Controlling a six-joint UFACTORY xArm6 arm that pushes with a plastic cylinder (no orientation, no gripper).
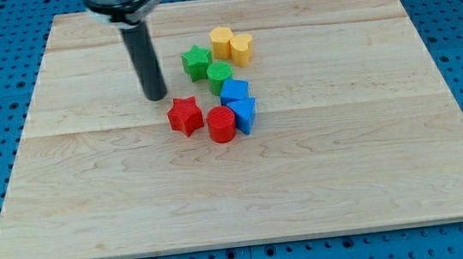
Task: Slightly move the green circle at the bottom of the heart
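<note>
The green circle (219, 76) sits in a cluster near the board's upper middle, just below the yellow heart (242, 48) and right of the green star (197, 62). A yellow hexagon-like block (221, 40) touches the heart's left side. My tip (156, 96) rests on the board left of the cluster, apart from the green circle and just above-left of the red star (184, 115). It touches no block.
A blue cube-like block (233, 91) and a second blue block (245, 114) lie below the green circle. A red circle (221, 124) sits beside them. All stand on a wooden board (247, 197) over a blue pegboard table.
</note>
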